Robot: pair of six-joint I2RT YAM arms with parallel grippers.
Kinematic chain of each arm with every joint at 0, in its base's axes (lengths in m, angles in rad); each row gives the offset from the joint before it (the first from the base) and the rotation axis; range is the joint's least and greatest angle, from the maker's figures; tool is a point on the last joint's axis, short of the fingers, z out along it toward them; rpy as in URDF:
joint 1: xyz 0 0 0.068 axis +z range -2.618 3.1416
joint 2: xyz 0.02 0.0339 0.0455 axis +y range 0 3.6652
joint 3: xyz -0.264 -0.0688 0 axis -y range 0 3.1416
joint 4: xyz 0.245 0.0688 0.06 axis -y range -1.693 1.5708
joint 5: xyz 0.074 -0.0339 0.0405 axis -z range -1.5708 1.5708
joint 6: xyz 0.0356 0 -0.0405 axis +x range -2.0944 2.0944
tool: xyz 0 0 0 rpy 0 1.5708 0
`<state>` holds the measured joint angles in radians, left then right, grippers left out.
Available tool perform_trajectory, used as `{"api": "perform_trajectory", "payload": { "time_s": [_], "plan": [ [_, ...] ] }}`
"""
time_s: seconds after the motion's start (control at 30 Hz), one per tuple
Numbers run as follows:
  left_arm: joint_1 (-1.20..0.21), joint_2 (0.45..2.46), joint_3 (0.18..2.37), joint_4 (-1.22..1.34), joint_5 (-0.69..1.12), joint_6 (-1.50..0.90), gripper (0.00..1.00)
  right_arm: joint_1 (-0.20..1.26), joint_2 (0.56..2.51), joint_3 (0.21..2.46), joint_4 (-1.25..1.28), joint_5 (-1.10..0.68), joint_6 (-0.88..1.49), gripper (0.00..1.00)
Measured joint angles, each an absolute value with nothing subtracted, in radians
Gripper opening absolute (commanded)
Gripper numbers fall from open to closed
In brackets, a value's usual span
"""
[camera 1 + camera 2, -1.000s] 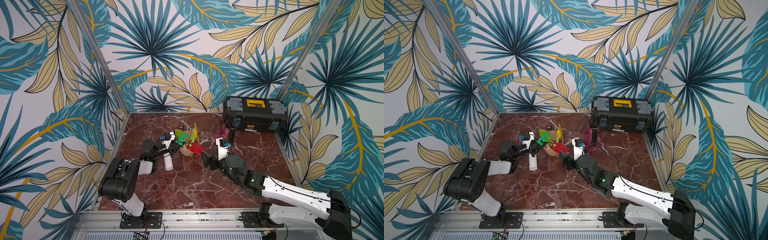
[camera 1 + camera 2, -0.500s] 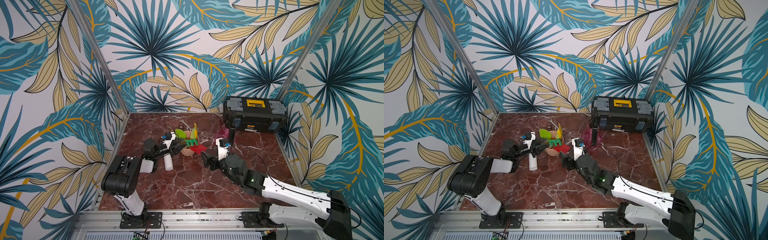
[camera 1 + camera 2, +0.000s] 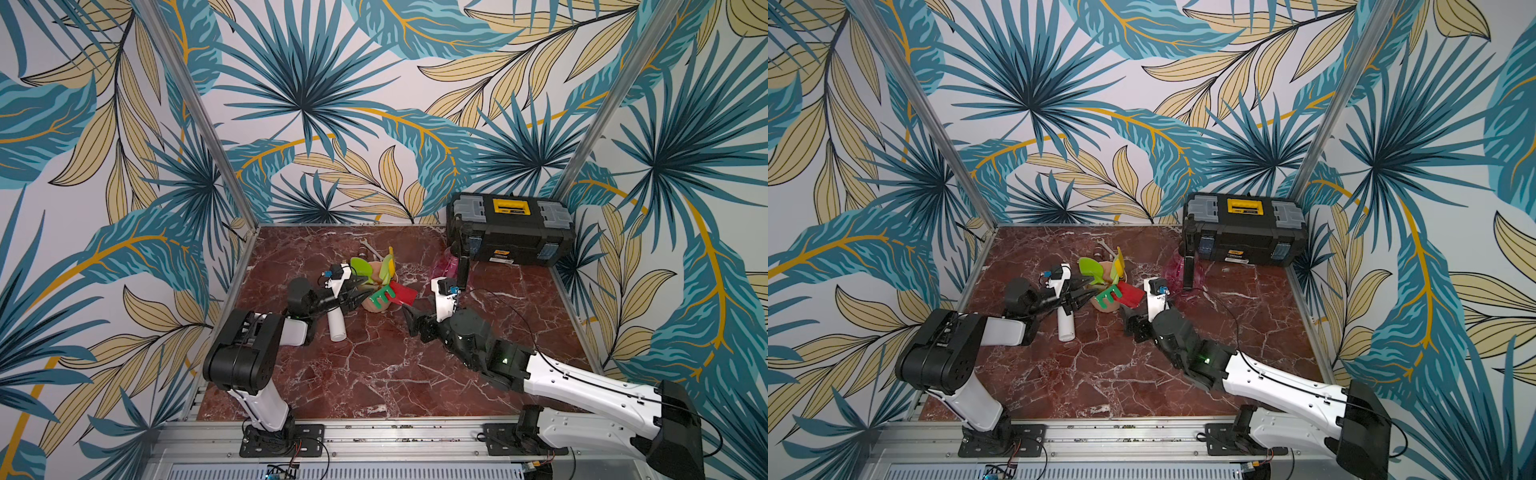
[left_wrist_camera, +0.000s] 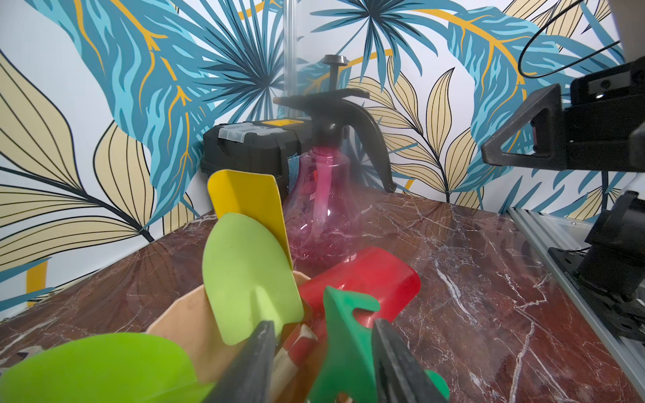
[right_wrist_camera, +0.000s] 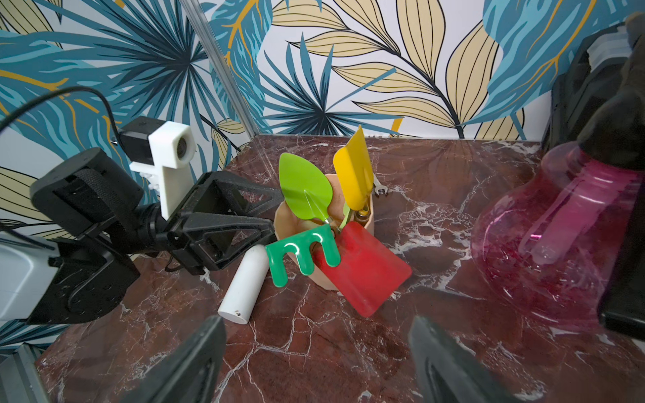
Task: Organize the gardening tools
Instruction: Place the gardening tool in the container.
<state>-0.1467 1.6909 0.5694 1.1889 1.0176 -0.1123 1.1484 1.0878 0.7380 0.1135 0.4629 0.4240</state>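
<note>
Right wrist view: a beige pot (image 5: 369, 218) stands in the middle of the table (image 5: 349, 352) with the tools in it, blades up. The rake (image 5: 300, 253) leans out over the rim toward the left claw (image 5: 277, 210), tines hanging outside the pot wall. The red shovel (image 5: 363, 275) tilts out just beside it, blade overlapping the pot's front. A lime trowel (image 5: 305, 190) and the yellow scoop (image 5: 354, 171) rise nearly upright at the back. A second trowel (image 4: 244, 275), only a sliver here, shows whole in the left wrist view, in front of the scoop. The left claw is released: in its own wrist view the jaws stand parted either side of the rake, with a clear gap on one side; whether the other finger touches I cannot tell. A white cylinder (image 5: 244, 282) lies on the table beside the pot, under that claw. The right claw (image 5: 316, 322) is spread wide and empty, high over bare table near the pot. A pink bottle (image 5: 544, 237) stands to the pot's right, in front of a black toolbox (image 3: 511, 232) in the far corner. A wrench (image 5: 380, 188) lies behind the pot
</note>
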Motion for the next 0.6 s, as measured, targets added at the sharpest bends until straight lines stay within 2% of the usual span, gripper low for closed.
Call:
{"api": "perform_trajectory", "payload": {
  "time_s": [0.23, 0.43, 0.6],
  "plan": [
    [-0.147, 1.620, 0.556, 1.227, 1.001, -0.181, 0.59, 1.073, 1.088, 0.739, 0.027, 0.381, 0.527, 0.89],
    [-0.147, 1.586, 0.521, 1.303, 0.979, -0.271, 0.62, 0.941, 1.089, 0.738, 0.006, 0.210, 0.658, 0.92],
    [-0.157, 1.536, 0.508, 1.306, 0.953, -0.305, 0.64, 0.842, 1.147, 0.715, 0.089, 0.023, 0.762, 0.96]
  ]
}}
